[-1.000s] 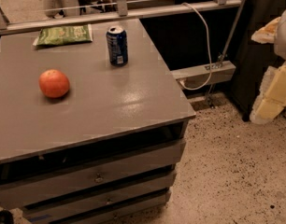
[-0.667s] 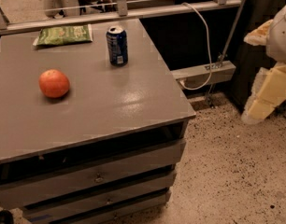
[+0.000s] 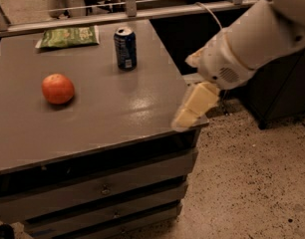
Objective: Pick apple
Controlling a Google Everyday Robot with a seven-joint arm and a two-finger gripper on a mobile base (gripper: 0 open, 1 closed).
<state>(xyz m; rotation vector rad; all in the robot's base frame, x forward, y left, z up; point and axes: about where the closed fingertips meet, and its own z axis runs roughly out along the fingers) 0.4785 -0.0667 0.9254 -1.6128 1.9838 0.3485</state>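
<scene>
Camera view: the apple (image 3: pixel 58 88) is seen sitting on the grey table (image 3: pixel 117 118), left side, well apart from the blue soda can (image 3: pixel 125 48) (a green bag (image 3: pixel 69 36) is parked at the back). The gripper (image 3: pixel 188 114) is held over the table's right edge, far from the apple — it's set fully open.

No text is legible on the blue soda can (image 3: pixel 125 49) or the green bag (image 3: pixel 69 36) on the worktop (image 3: pixel 117 113), at whose right edge the gripper (image 3: pixel 186 117) hangs.
</scene>
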